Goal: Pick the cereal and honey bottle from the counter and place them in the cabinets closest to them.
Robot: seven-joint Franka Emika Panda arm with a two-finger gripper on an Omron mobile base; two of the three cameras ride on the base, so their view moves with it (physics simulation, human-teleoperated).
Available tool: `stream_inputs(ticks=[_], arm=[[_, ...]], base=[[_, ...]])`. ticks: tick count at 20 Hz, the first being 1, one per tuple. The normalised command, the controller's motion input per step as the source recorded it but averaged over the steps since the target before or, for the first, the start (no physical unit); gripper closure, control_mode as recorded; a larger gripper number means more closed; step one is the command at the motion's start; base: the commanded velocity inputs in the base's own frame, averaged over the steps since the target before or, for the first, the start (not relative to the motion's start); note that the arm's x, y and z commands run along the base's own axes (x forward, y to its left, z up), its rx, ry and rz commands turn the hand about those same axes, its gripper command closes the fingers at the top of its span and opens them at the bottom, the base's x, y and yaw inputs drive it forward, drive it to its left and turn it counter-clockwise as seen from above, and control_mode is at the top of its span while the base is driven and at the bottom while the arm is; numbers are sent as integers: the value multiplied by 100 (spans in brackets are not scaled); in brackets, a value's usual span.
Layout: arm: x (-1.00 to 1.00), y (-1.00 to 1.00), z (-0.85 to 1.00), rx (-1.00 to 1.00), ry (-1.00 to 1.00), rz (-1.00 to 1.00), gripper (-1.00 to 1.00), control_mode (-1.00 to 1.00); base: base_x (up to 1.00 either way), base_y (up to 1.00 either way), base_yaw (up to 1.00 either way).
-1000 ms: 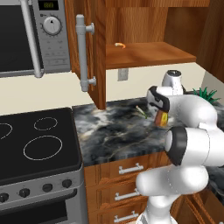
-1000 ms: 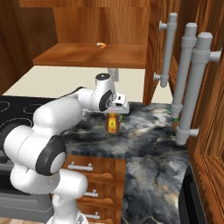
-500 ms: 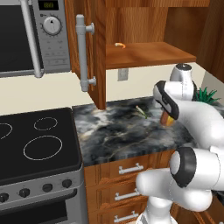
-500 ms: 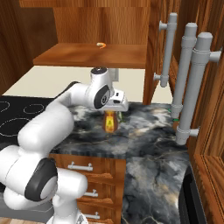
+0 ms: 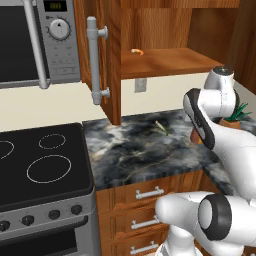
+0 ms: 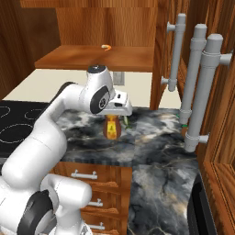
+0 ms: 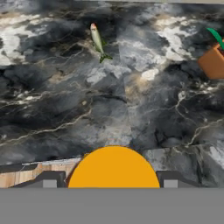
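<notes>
here the hand (image 6: 113, 116) is seen carrying the honey bottle (image 6: 112, 128) upright above the surface (image 6: 151, 137). in the hand view the bottle's orange-yellow cap (image 7: 113, 167) is centred between the two dark fingertips (image 7: 49, 179), which are closed on the bottle from either side with no gap left; the hand is therefore judged to be closed and the bottle is gripped.

for the step to be done well, the held bottle should be raised and carried to the cabinet, and the centring should be kept. the grip is best taken below the cap, on the body, since a rounded cap could slip out. the fingers should stay closed on the bottle, and the lift should be kept vertical so the bottle is not tipped.

the surface is black-and-grey marbled stone with white veins. a small green sprig-like item (image 7: 98, 42) lies further back on it, well apart from the bottle, and an orange-brown planter with green leaves (image 5: 231, 120) stands towards the corner. an open cabinet shelf (image 6: 96, 57) hangs right above, with a small orange thing (image 6: 106, 47) on it; its door (image 5: 100, 55) stands swung open. a stove top (image 5: 40, 165) adjoins the surface, with a microwave (image 5: 35, 40) above it.
</notes>
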Motion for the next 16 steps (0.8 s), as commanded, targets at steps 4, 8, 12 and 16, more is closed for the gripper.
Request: stream_inputs(ticks=[4, 8, 12, 16], arm=[[-25, 13, 53, -2, -3, 0, 100, -100], [-19, 12, 56, -1, -3, 0, 100, -100], [-22, 3, 55, 0, -4, 0, 100, -100], [-25, 0, 53, 0, -6, 0, 100, -100]], base=[[0, 0, 0], [0, 0, 0], [0, 0, 0], [0, 0, 0]])
